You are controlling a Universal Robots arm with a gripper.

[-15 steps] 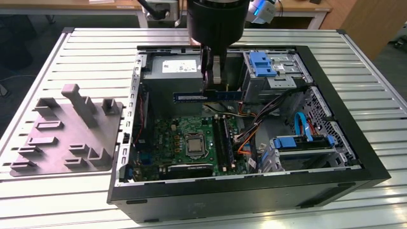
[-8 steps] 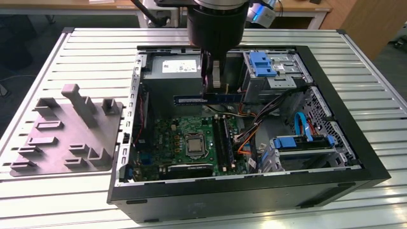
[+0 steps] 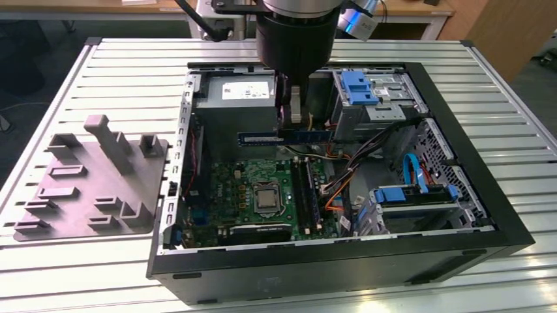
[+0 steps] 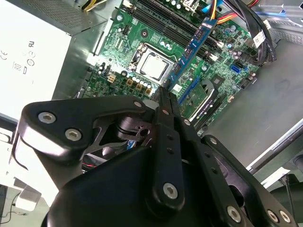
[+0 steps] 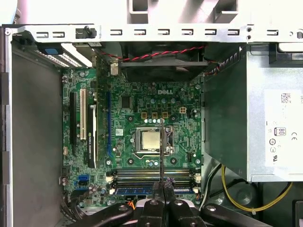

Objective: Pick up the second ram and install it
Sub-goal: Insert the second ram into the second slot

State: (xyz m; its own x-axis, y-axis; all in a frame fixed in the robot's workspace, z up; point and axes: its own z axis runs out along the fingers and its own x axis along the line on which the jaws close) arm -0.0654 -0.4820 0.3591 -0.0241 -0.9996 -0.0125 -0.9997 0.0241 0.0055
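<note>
Fingers were clamped tight on the middle of the second ram — the long blue-green stick. It hung level in the air, up above the green board and not touching it, inside the open computer case on the desk. Long black slots lay on the green board under it — and another blue stick sat in one slot at the green board's edge.

Satin, ribbed bare-metal table at the exterior view's left. Matt grey plastic fixture. Matt black computer case. Glossy green motherboard. Blue-green board of second ram. Matt black metal gripper, bright screws.
</note>
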